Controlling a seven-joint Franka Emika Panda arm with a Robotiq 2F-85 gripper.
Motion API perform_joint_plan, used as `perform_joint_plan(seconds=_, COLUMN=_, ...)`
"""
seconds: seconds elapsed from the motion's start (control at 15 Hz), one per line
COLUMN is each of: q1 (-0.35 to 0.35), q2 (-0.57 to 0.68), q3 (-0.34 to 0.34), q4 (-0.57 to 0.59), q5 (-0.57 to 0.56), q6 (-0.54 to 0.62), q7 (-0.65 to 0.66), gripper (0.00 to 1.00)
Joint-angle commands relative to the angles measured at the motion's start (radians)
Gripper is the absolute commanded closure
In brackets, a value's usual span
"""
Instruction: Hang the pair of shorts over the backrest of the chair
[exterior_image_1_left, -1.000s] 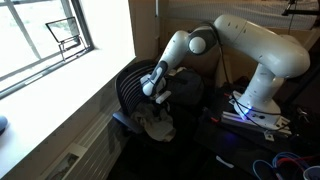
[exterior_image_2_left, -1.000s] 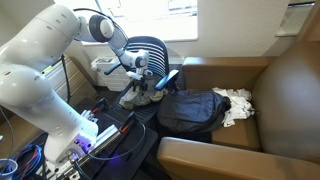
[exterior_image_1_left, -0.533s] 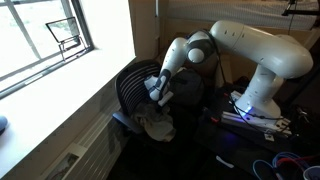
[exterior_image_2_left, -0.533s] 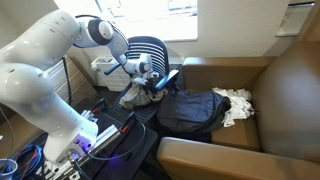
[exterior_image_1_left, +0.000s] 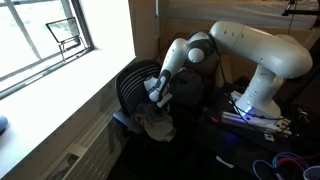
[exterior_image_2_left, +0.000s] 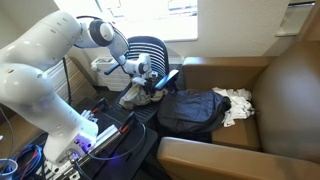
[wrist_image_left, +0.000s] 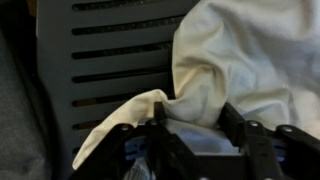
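Note:
The shorts are cream cloth, bunched on the seat of the dark slatted chair; they also show in an exterior view. The chair's backrest stands behind them, also seen in an exterior view. My gripper is just above the seat, in front of the backrest, also visible in an exterior view. In the wrist view the gripper is closing on a fold of the shorts, with the seat slats close beneath.
A black bag and a white cloth lie on the brown couch beside the chair. A window and sill are next to the chair. The robot base and cables are nearby.
Over the second the gripper closed in on the shorts and began to close on a fold of them. The gripper has been closing in the last half second.

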Motion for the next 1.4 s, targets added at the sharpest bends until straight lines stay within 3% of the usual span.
perform_joint_plan(seconds=0.0, q1=-0.021, q2=0.02, q3=0.025, q4=0.009, q5=0.003, q6=0.06, q7=-0.024, gripper=0.69)
perform_joint_plan(seconds=0.27, q1=-0.037, q2=0.026, q3=0.045, q4=0.02, q5=0.016, q6=0.063, q7=-0.035, gripper=0.98)
perform_joint_plan(seconds=0.4, q1=-0.099, q2=-0.017, q3=0.114, q4=-0.011, q5=0.029, q6=0.059, q7=-0.143, gripper=1.0)
perform_joint_plan(seconds=0.6, q1=-0.148, q2=-0.195, q3=0.176, q4=-0.189, q5=0.005, q6=0.075, q7=-0.294, gripper=0.98)
perform_joint_plan(seconds=1.0, q1=-0.171, q2=-0.476, q3=0.216, q4=-0.433, q5=-0.029, q6=0.056, q7=-0.469, gripper=0.98)
perform_joint_plan(seconds=1.2, q1=-0.141, q2=-0.613, q3=0.2, q4=-0.57, q5=-0.023, q6=0.244, q7=-0.428, gripper=0.98)
perform_joint_plan(seconds=1.33, q1=-0.174, q2=-0.699, q3=0.245, q4=-0.666, q5=0.04, q6=0.361, q7=-0.401, gripper=0.98)
